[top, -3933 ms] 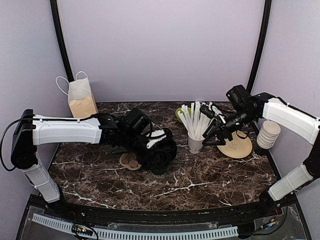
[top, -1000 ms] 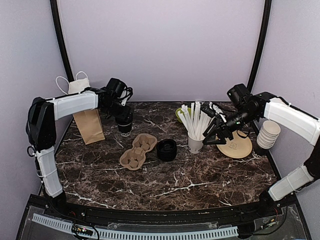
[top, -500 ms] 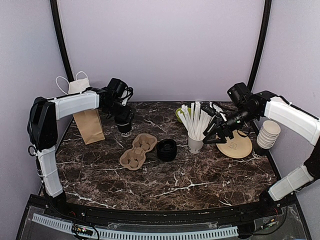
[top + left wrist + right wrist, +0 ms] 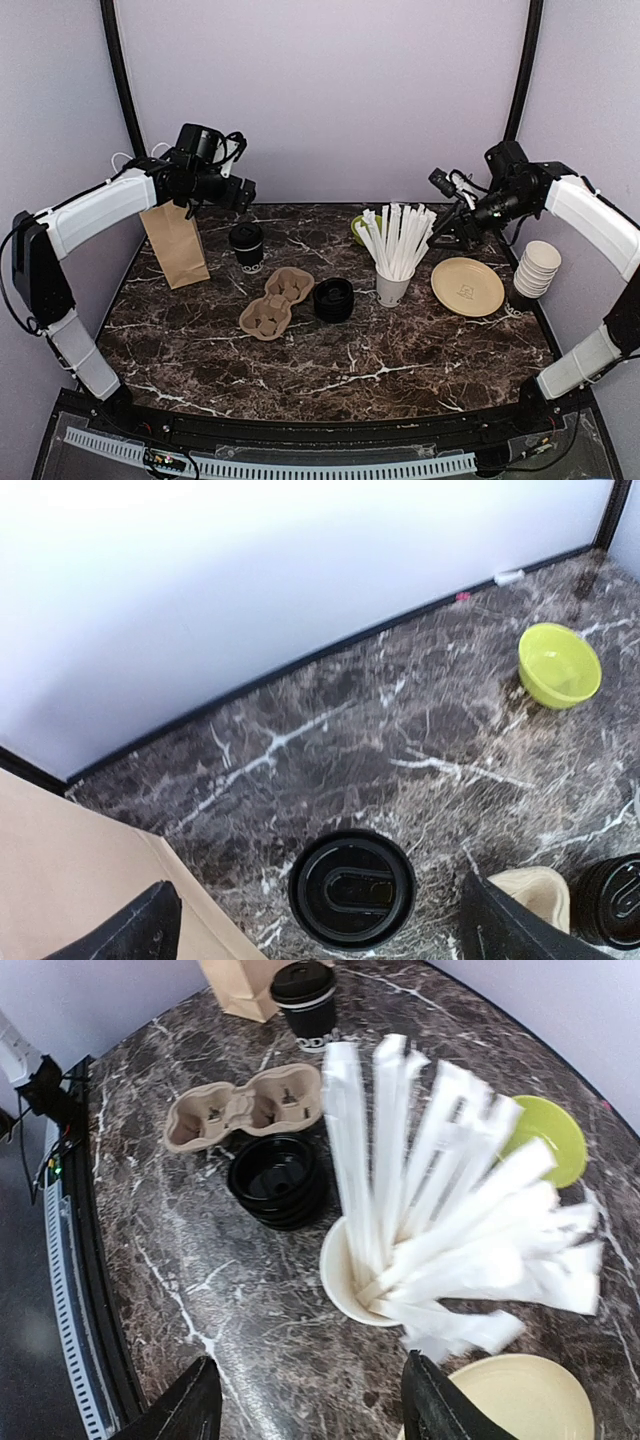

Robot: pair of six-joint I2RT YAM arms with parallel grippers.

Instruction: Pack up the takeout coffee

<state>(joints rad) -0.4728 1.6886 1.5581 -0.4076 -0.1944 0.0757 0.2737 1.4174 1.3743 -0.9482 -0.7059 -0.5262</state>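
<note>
Left hand [image 4: 242, 194] spread wide, empty, above upright takeout coffee [image 4: 246, 244], lid up.

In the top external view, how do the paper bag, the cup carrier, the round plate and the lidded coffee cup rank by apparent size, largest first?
1. paper bag
2. cup carrier and plate: they look about alike, so I do not rank them
3. lidded coffee cup: clearly smallest

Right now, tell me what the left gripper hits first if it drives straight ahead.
The lidded coffee cup: it sits centred between the left gripper's open fingers; depth is unclear.
</note>
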